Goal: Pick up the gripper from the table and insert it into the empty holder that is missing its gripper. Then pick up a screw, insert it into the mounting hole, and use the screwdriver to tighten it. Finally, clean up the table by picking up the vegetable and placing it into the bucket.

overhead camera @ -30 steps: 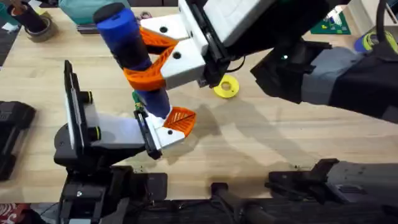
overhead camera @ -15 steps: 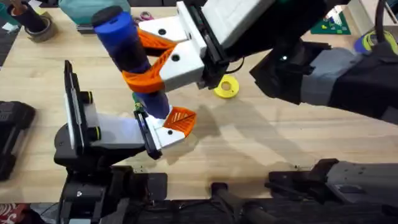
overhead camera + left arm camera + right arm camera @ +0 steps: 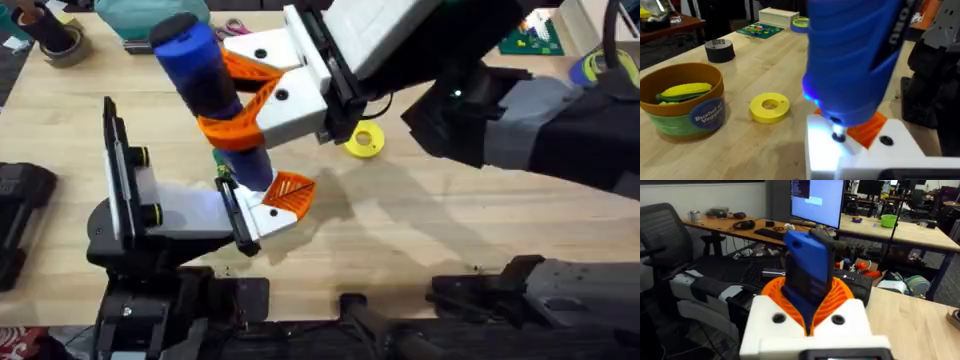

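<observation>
Nothing has visibly shifted since a second ago: the right gripper (image 3: 240,95) stays clamped on the screwdriver (image 3: 210,85), apparently bit-down on the holder (image 3: 262,218) beside the gripper (image 3: 290,190). The left gripper's spread can't be judged. Bare table (image 3: 450,215) lies left of the yellow disc (image 3: 364,140); the bucket (image 3: 682,107) sits beyond.

Office room, grey office chair (image 3: 660,235), long wooden desks (image 3: 910,232) with a lit monitor (image 3: 817,202), keyboard (image 3: 775,232), green bowl (image 3: 888,220)

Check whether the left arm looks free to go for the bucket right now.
Probably not. The left gripper sits right beneath the screwdriver, which the right gripper holds bit-down at it. The bucket, with the vegetable already in it, stands apart across open table.
</observation>
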